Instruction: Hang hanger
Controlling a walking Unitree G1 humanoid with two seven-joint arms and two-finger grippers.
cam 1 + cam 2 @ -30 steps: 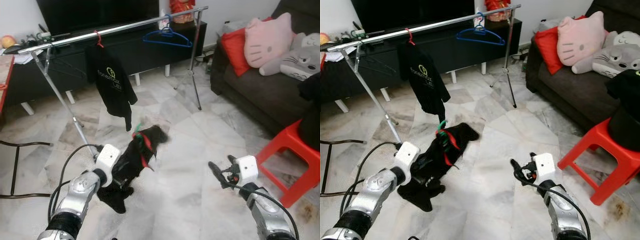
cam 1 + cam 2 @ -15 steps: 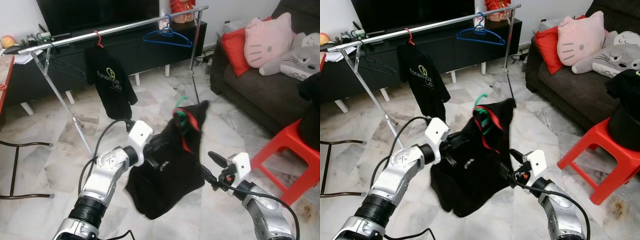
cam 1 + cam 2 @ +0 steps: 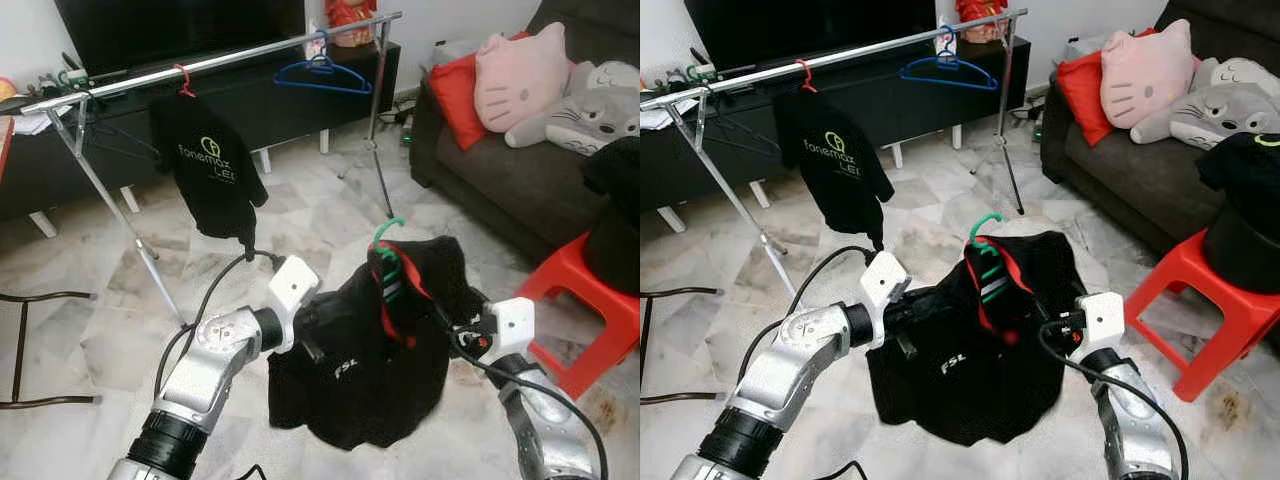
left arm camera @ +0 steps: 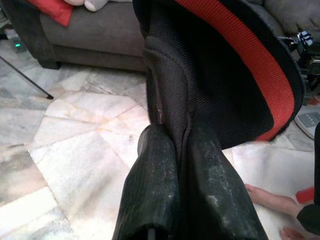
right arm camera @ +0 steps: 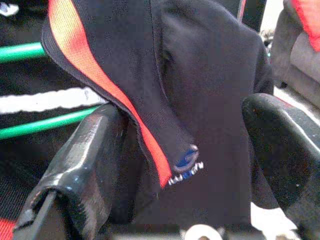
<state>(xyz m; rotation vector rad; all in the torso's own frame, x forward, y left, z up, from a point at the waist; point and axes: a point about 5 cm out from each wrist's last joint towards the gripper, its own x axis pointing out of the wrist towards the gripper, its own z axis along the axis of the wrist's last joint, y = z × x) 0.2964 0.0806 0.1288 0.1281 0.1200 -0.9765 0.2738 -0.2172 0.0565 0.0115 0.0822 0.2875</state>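
Head views: black shirt (image 3: 375,350) on green hanger (image 3: 386,262), held up between both arms, well short of the rail (image 3: 200,68), likely to free the hook for hanging.
Left wrist view: left gripper (image 4: 182,165) clamped tight on shirt fabric, a detail the head views hide.
Right wrist view: right gripper (image 5: 187,160) spread wide around the shirt's shoulder, not pinching.

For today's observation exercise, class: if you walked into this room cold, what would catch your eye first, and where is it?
First, the black shirt with red trim on a green hanger, held up mid-room between the left gripper, shut on its fabric, and the right gripper, open around its edge. Behind it, a silver clothes rail carries another black shirt and a blue hanger. On the right stands a red stool before a dark sofa.
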